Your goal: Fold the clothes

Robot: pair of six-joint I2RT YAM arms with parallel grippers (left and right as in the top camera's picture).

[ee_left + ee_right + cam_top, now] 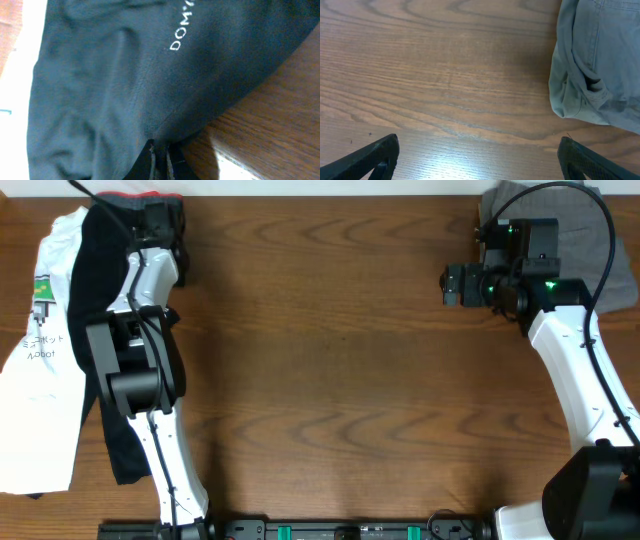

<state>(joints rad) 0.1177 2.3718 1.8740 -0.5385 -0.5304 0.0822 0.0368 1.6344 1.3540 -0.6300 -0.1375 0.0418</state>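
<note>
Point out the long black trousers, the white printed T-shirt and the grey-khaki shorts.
black trousers (100, 85): left wrist view, cloth below lettering.
white printed T-shirt (40, 420): overhead view, plain lower part.
grey-khaki shorts (605, 50): right wrist view, middle panel.

Bright, even light falls from above on the bench (340, 360), and shadows are faint and soft. Pale glare streaks the wood in both wrist views. Up close, the black trousers (125, 75) look dim and blurred, their white lettering (176, 45) fuzzy.

Grey-khaki shorts (578, 230) lie crumpled at the far right corner of the brown wooden table (340, 350), their stitched seams showing.
</note>
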